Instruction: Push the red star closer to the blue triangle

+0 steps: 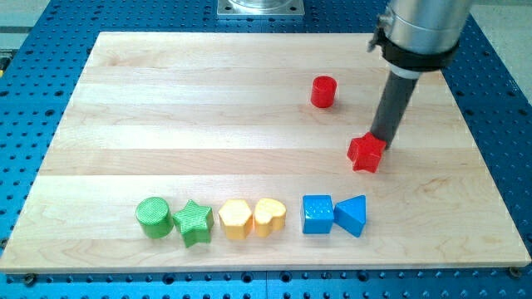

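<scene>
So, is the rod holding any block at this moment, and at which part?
Nothing is held; the rod cannot grip. My tip only rests against the red star at its upper right side, on the side away from the blue triangle.

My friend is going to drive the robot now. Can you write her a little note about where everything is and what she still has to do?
My tip is down on the board, right against the red star's top-right side.
The blue triangle sits below the star, near the view's bottom, touching the blue cube on its left.
Done: tip is lined up behind the star.
Left: there is still a gap between star and triangle, so push the star down toward the view's bottom and a bit left.
The red cylinder sits above, out of the way.
</scene>
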`<move>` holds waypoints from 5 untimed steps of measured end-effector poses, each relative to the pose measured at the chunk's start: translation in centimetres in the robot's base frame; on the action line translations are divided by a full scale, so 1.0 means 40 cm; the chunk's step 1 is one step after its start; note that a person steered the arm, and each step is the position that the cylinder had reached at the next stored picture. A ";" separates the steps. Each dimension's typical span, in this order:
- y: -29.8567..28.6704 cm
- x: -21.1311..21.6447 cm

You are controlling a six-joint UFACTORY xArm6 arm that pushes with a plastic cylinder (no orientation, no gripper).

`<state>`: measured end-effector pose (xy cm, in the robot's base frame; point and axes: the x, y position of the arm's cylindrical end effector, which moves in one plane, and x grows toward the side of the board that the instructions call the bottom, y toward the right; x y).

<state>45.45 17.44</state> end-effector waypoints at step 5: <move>-0.051 -0.037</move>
<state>43.98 15.40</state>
